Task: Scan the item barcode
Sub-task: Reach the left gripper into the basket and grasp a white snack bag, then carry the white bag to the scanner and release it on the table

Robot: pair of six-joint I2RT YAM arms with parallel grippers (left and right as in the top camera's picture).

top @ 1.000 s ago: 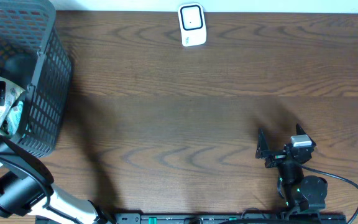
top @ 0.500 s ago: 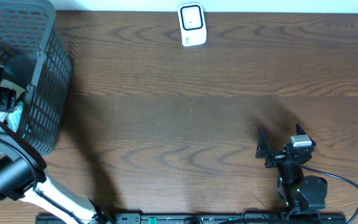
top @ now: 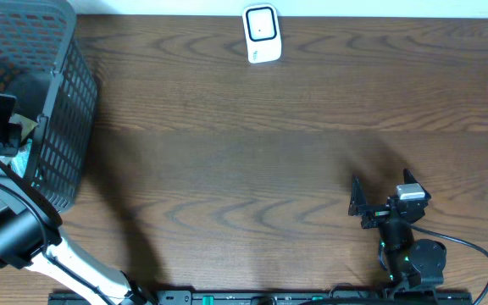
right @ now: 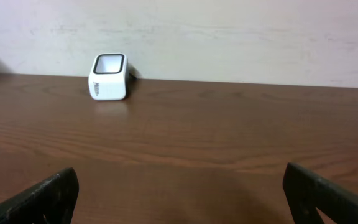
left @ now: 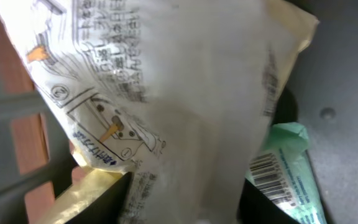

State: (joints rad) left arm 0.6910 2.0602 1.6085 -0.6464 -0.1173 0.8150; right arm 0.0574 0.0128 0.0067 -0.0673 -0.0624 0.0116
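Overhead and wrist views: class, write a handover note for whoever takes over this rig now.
Left gripper: in the basket, jaws either side of a cream packet; grip unconfirmed.
Right gripper: open, empty, low over the table, facing the scanner at the far edge.
A green packet with a barcode lies beside the cream one.
Done: nothing scanned.
To do: lift a packet out, show its barcode to the scanner.

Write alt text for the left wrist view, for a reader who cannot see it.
A crinkled cream packet printed with black text and a small diagram fills most of the frame, very close to the camera. At lower right, a green packet shows a barcode, and the grey basket wall stands at left.
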